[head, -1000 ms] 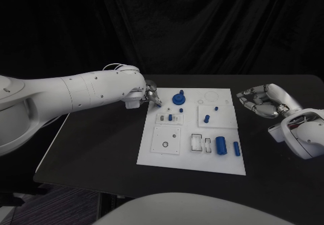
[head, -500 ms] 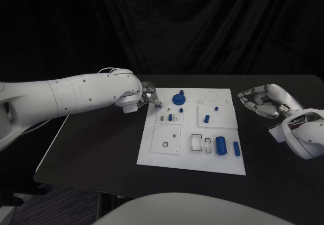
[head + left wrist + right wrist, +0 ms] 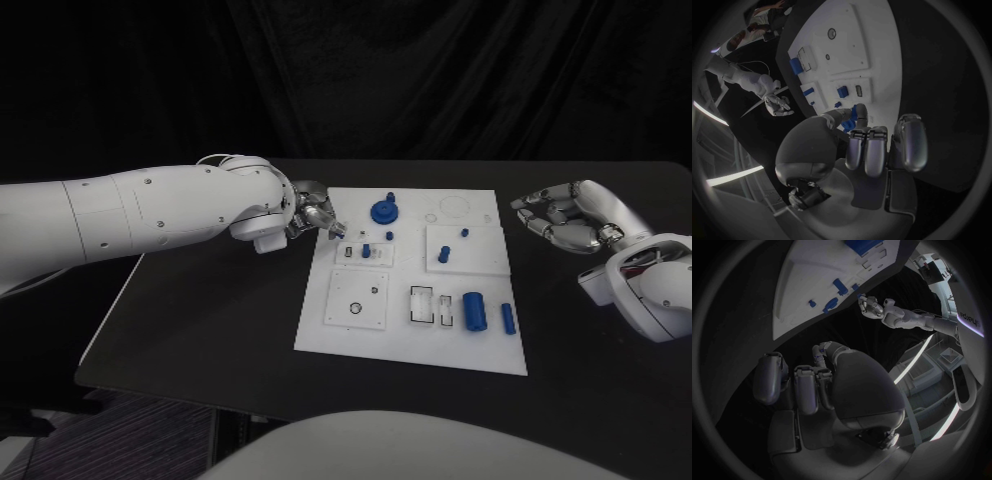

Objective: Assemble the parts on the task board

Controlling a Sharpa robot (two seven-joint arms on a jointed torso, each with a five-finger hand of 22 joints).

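at task board [image 3: 411, 335] left edge, left hand [image 3: 316, 213] barely shifted.

We are reaching our left hand [image 3: 313, 213] in from the left, its fingers curled. We are keeping our right hand [image 3: 565, 219] curled, holding nothing.
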